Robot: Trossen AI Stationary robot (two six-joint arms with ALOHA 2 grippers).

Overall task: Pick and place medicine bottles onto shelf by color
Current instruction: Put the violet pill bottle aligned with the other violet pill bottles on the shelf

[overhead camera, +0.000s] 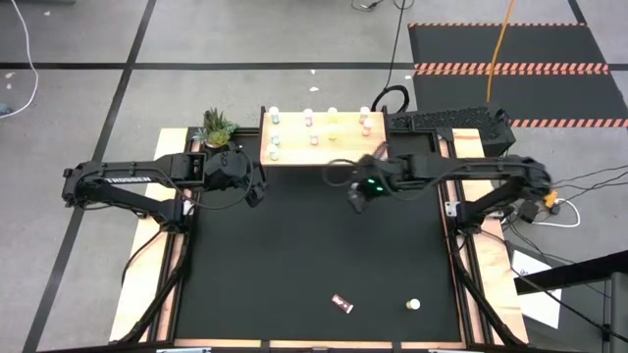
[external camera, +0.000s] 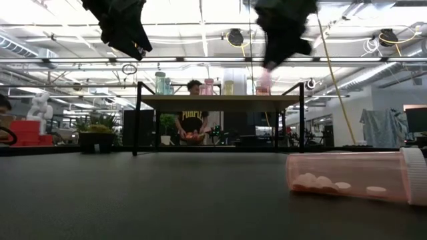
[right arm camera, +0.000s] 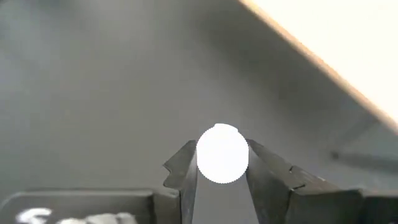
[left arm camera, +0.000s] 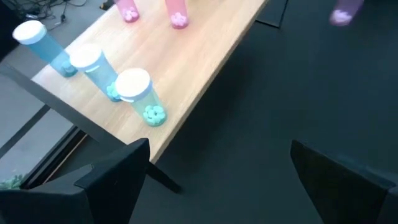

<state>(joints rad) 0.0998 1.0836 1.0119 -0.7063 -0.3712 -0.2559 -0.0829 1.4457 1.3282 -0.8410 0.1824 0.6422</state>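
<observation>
Seemingly clear of the shelf [overhead camera: 319,137] edge — right gripper [right arm camera: 222,180] clamps a bottle [right arm camera: 222,154].

Open-plan robotics lab or workshop: exposed ceiling pipes [external camera: 200,60], striped hazard floor tape [overhead camera: 510,68], loose cables [overhead camera: 20,69], a person [external camera: 192,120] at benches beyond the table.

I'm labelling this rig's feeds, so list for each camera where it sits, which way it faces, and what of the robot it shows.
High view: overhead, straight down on the black table; both arms, left gripper and right gripper near the shelf.
Low view: table height, level toward the shelf; both arms hang from above.
Left wrist view: down past its open fingers at blue bottles.
Right wrist view: past its fingers, closed on a bottle.
Shared: high and left wrist views both show the shelf's bottles.
</observation>
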